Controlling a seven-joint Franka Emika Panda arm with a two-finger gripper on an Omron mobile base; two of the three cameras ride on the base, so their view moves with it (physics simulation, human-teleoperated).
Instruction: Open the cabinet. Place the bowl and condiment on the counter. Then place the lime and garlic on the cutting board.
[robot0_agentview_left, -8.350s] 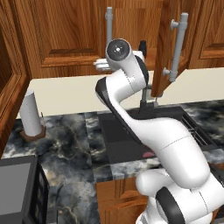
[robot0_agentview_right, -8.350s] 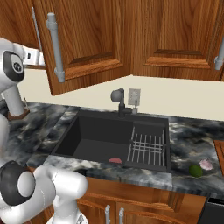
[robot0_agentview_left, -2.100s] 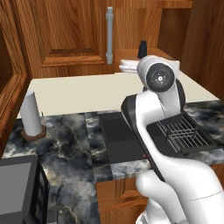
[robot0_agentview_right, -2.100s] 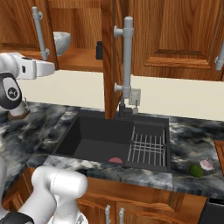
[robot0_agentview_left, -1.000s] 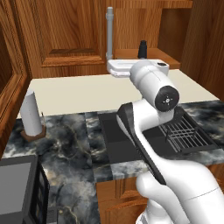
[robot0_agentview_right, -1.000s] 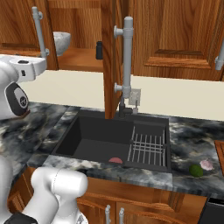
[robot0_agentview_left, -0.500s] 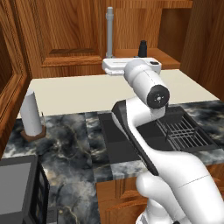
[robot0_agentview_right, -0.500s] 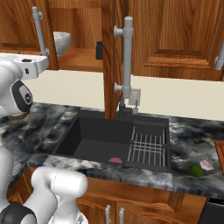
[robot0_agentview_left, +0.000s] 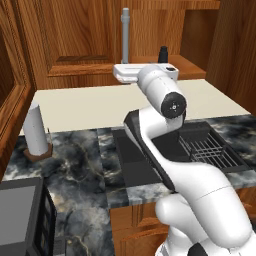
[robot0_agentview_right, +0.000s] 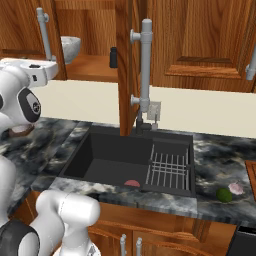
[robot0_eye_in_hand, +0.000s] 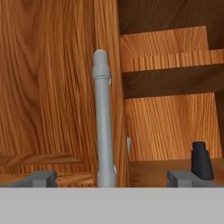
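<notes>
The gripper (robot0_eye_in_hand: 109, 178) has its fingers wide apart, empty, facing the cabinet's (robot0_eye_in_hand: 48, 87) grey handle (robot0_eye_in_hand: 103, 118), which stands between them. The condiment (robot0_eye_in_hand: 201, 160) stands on the shelf to the right, farther in. No writing is readable.

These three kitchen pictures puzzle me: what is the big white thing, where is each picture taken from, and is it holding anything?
The white thing is a robot arm on a base that can drive. Two cameras ride on the base, behind the arm to its left and right; a third sits on its hand. The hand's fingers stand wide apart, holding nothing, in front of the grey handle of the left cabinet door. The right door of the cabinet is open. On its shelf are a silver bowl and a small black condiment bottle. On the marbled counter, right of the sink, lie a lime and a garlic bulb. At the left stands a paper-towel roll.
</notes>
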